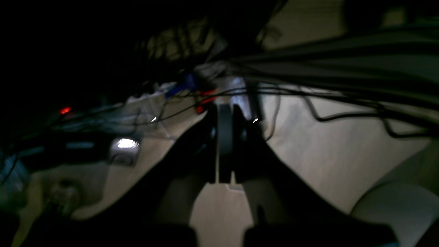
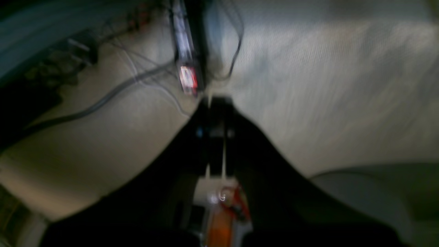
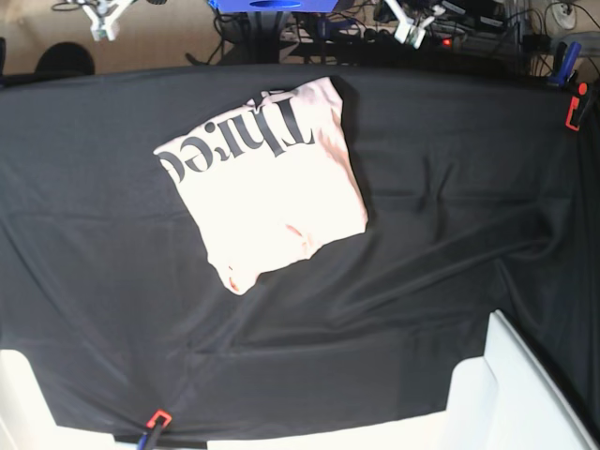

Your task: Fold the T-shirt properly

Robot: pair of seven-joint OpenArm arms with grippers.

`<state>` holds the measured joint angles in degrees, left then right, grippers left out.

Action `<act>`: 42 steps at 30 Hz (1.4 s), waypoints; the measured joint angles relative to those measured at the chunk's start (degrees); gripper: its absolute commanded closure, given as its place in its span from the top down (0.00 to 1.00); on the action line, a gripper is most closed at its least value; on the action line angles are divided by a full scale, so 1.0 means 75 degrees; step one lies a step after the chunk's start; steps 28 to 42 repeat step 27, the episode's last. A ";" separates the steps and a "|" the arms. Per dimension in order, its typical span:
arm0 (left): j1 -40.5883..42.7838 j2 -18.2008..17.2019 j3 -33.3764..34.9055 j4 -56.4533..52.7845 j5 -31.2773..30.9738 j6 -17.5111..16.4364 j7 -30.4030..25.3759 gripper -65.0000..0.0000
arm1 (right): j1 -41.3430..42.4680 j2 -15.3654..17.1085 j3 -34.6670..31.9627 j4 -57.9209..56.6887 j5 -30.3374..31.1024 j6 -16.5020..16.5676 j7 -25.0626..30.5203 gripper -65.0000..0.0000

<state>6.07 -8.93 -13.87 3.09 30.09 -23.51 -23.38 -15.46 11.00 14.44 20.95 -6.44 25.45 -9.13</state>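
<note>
Folded T-shirt [image 3: 267,183] lies on the black cloth [image 3: 441,206]; both tools [image 1: 224,137] [image 2: 216,132] closed, empty.

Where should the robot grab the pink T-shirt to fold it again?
Probably the near corner of the T-shirt, the point aimed toward the camera in the base view. It sticks out onto the black cloth with bare cloth on both sides, so jaws coming in low from that near side could pinch the layers there. The printed edge at the far side lies flatter and looks harder to get under.
</note>
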 measured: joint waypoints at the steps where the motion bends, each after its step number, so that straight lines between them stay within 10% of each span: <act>1: -0.0064 0.0029 0.0000 0.0003 0.0009 -0.0023 0.0256 0.00 | 0.0099 0.0064 -0.0425 -0.0219 0.0003 0.0000 0.0038 0.00; 10: -0.0163 0.0195 -0.0003 0.0434 0.0044 -0.0035 0.0950 0.00 | 0.0370 0.0187 -0.1460 -0.0979 0.0009 -0.0058 0.1306 0.00; 42: -0.0169 0.0469 0.0009 0.0481 0.0073 -0.0035 0.0915 0.00 | 0.0364 -0.0067 -0.1460 -0.0982 0.0006 -0.0079 0.1355 0.00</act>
